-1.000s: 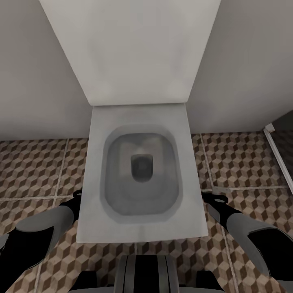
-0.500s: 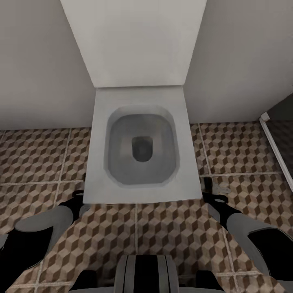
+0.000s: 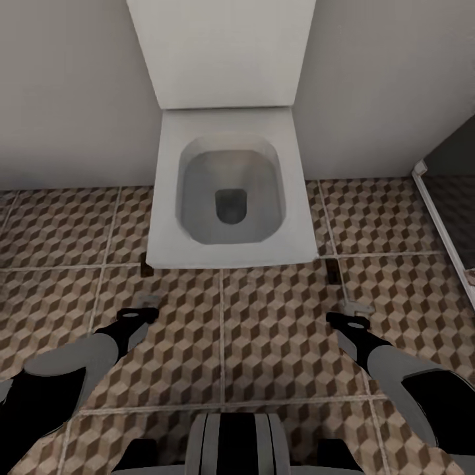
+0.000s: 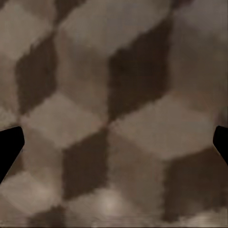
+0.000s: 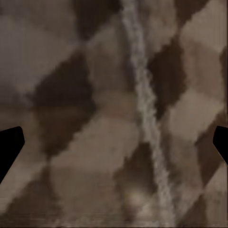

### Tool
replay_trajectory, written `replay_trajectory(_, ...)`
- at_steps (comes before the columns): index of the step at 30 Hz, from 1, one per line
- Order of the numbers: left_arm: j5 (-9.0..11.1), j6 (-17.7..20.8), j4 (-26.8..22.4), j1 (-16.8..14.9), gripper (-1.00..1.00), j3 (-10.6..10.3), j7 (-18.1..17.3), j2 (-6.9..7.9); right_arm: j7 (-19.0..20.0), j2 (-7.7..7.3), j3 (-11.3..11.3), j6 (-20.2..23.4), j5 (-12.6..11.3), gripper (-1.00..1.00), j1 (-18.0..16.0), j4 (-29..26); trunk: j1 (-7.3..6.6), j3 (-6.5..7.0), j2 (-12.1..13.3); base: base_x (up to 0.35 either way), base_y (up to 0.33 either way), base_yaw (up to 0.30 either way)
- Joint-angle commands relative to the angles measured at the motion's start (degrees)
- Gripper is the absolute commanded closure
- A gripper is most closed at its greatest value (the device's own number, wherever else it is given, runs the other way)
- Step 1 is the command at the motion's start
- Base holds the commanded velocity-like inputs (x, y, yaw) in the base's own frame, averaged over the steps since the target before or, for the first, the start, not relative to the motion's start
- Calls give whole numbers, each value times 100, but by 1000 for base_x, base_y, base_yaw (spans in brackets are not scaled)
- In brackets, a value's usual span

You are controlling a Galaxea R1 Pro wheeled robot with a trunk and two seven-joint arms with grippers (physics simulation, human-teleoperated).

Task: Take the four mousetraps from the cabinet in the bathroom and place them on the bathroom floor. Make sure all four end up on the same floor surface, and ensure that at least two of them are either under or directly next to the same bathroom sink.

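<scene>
Toilet (image 3: 227, 191), square and white, stands against the wall with its lid up. Two small dark-brown slabs lie on the bathroom floor (image 3: 277, 343), one at each front corner of it: one mousetrap (image 3: 146, 268) on the left, another mousetrap (image 3: 333, 270) on the right (the left one partly hidden). The left gripper (image 4: 114, 142) and right gripper (image 5: 114, 142) hang low over the tiles, fingers spread wide, holding nothing; a grout line (image 5: 145, 114) runs beneath the right one.
</scene>
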Motion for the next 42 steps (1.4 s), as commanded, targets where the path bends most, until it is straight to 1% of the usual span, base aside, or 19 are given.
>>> replay_trajectory(1, 38, 8, -7, -2, -100, -48, 24, 2, -11, 0, 48, -17, -60, -100, -1, 3, -4, -2, -1, -333, 0, 0)
replay_trajectory(18, 38, 4, -4, -5, -100, -48, 24, 9, -11, 0, 48, -17, -58, -100, -1, 2, -4, -2, -1, -320, 0, 0)
replay_trajectory(23, 38, 1, -4, -2, -100, -48, 24, 6, -11, 0, 48, -17, -58, -100, -1, 1, -4, -2, -1, -114, 0, 0)
replay_trajectory(33, 38, -1, -4, 0, -100, -48, 24, -3, -11, 1, 48, -17, -62, -100, -1, 1, -4, -2, -1, -21, 0, 0)
replay_trajectory(42, 38, 3, -4, 1, -100, -47, 24, -10, -11, 0, 48, -17, -59, -100, -1, 1, -27, 197, 11, -2, 0, 0)
